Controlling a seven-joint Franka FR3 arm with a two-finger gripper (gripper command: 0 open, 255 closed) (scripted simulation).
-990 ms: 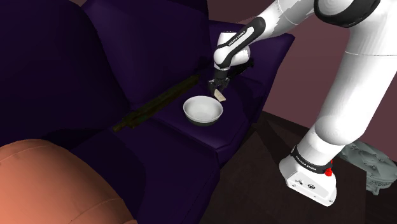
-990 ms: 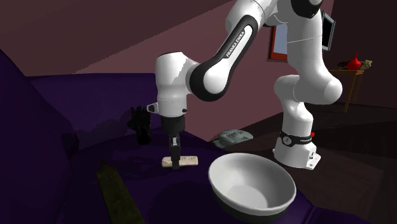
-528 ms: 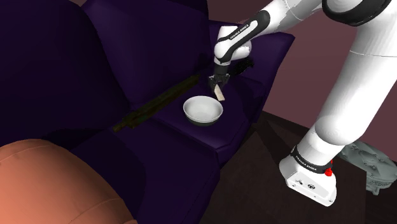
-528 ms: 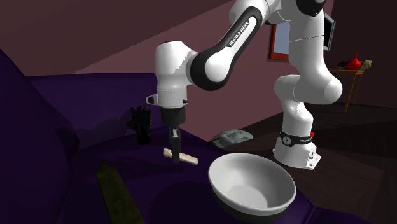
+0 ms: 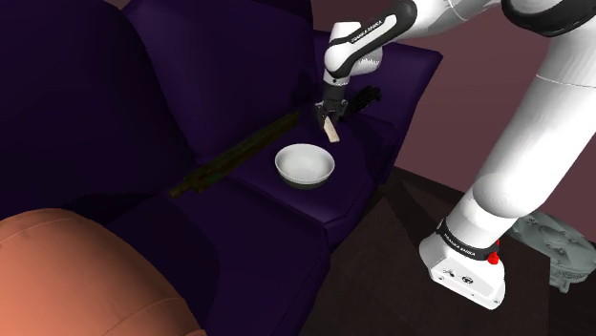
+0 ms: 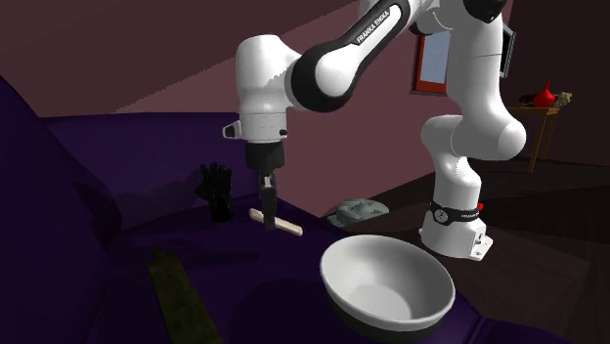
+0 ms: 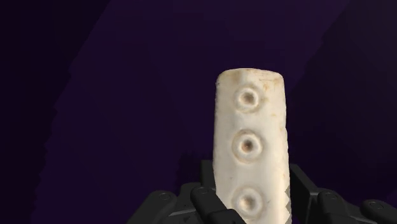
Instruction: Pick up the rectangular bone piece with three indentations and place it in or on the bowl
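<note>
Your jaws are clenched on the bone piece (image 7: pixel 251 153), gripping it at one short end. In the wrist view the black fingers (image 7: pixel 213 203) clasp its near end from both sides. The rest of the pale slab sticks out past them, with its three round dimples facing the camera.

Because the grip is at the end and not the middle, the piece does not hang level. In the second exterior view the bone piece (image 6: pixel 276 222) sits left of centre and slopes down toward the frame's right. It looks to be clear of the purple sofa (image 6: pixel 88 244) beneath it (a judgement, since the seat is dark there).

The white bowl (image 6: pixel 388 283) sits at the lower right of that frame, mouth up and with nothing in it, well apart from the piece. In the shoulder view the bone piece (image 5: pixel 329 131) is in the upper middle, just above and right of the bowl (image 5: pixel 306 165), which rests on the flat sofa seat.

The lift looks done and the carry across remains. Keep the low free end above the rim as you go, or it may catch the rim and twist in the grip. A long dark green thing (image 5: pixel 239 153) lies on the seat to the left of the bowl, off your path.
</note>
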